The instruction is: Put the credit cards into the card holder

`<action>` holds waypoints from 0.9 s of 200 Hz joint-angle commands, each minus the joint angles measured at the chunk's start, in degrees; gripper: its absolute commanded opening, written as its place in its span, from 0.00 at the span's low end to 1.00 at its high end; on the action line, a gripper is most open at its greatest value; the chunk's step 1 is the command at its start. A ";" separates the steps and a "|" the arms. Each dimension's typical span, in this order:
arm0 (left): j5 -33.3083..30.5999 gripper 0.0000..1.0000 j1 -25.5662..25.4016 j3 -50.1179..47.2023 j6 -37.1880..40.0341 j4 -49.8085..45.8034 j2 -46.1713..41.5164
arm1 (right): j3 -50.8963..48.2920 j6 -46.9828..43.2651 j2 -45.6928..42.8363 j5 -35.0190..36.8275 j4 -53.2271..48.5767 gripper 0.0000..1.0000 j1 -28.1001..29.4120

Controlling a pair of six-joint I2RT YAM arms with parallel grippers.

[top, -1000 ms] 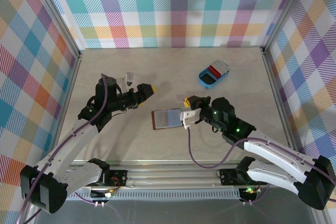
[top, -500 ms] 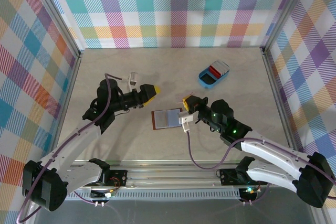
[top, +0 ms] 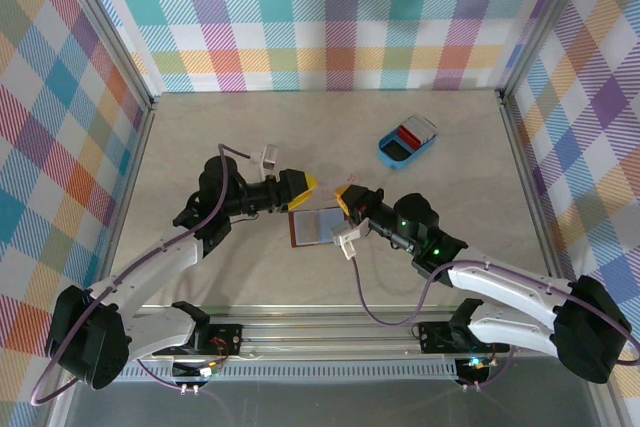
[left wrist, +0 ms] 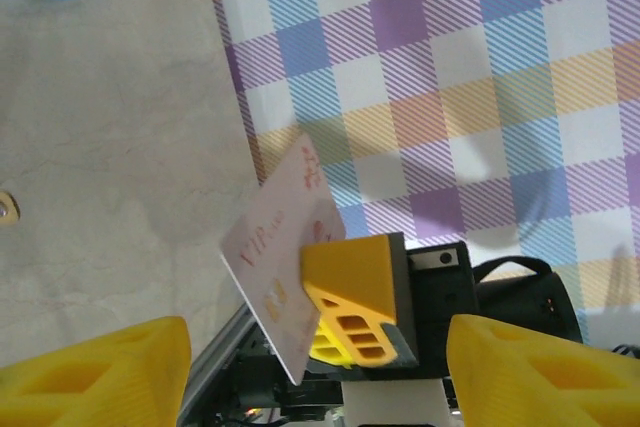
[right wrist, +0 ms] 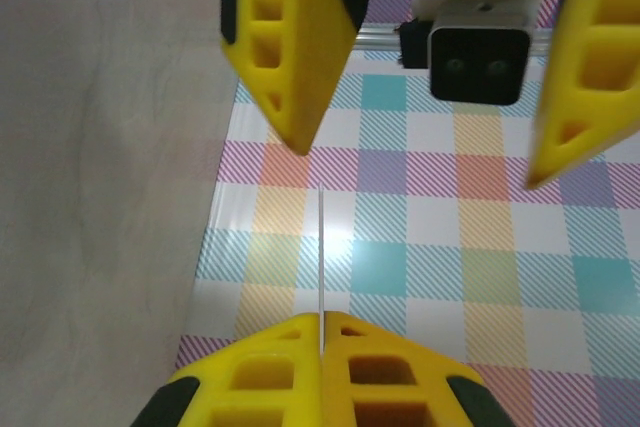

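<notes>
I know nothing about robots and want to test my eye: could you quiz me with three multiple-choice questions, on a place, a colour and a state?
1. The blue tray sits: A at the near left corner; B at the far right of the table; C dead centre.
2. The open card holder has a lining that is: A grey-blue; B green; C yellow.
3. The right gripper is: A wide open; B shut on a card; C lying in the tray.
Answers: 1 B, the top view shows it far right. 2 A, pale grey-blue inside. 3 B, its fingers pinch the card's thin edge.
</notes>
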 commanded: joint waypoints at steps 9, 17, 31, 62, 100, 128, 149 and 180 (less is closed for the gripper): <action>-2.64 0.60 -0.53 -2.27 -6.44 3.56 -0.62 | 1.60 -0.62 -0.13 -1.19 2.75 0.00 1.29; -2.87 0.58 -0.62 -3.09 -9.19 5.89 -0.53 | 1.61 -0.75 -0.22 -1.04 2.59 0.00 1.59; -2.99 0.55 -0.71 -4.61 -13.99 11.08 -0.39 | 1.68 -0.90 -0.47 -0.75 2.14 0.00 2.24; -3.83 0.49 -1.98 -5.30 -17.61 12.92 0.11 | 2.27 -0.52 -0.24 0.06 1.87 0.00 3.27; -4.34 0.38 -2.64 -6.35 -20.76 16.81 0.71 | 2.78 -0.37 1.38 0.78 2.79 0.00 3.97; -4.64 0.27 -3.38 -7.11 -23.11 20.78 1.92 | 3.62 0.42 3.23 2.42 4.63 0.00 4.51; -5.32 0.21 -3.61 -7.42 -23.08 22.28 2.28 | 3.55 1.25 4.37 2.77 7.26 0.07 4.87; -7.97 0.00 -3.61 -8.45 -22.18 24.42 2.38 | 1.92 4.89 5.84 5.41 12.72 0.34 4.98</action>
